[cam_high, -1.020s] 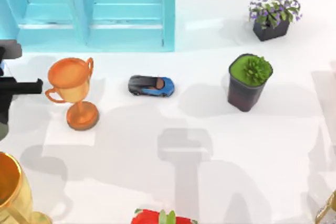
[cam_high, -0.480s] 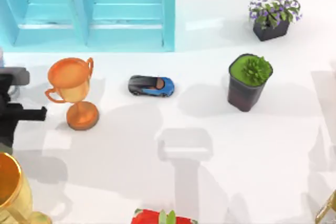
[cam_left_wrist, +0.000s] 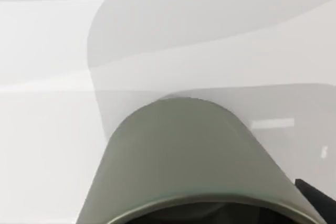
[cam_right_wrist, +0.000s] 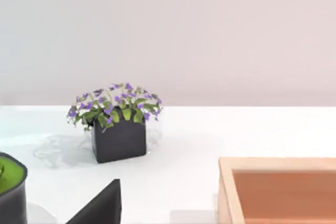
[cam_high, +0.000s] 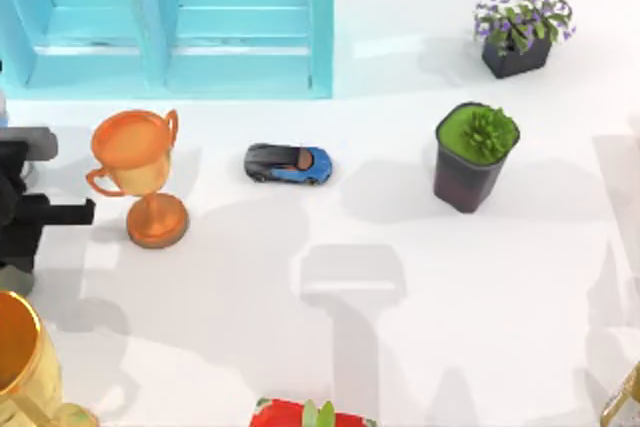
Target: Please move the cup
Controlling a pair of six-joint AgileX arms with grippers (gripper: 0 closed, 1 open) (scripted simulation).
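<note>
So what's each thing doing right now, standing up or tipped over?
orange trophy: standing upright
toy car: on its wheels
green plant pot: upright
purple flower pot: upright
cup: right up close to the left wrist camera
left arm: at the table's left edge

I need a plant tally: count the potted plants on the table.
2. A green plant right of the toy car, and a purple-flowered one at the back right. The red thing at the near edge may be another.
</note>
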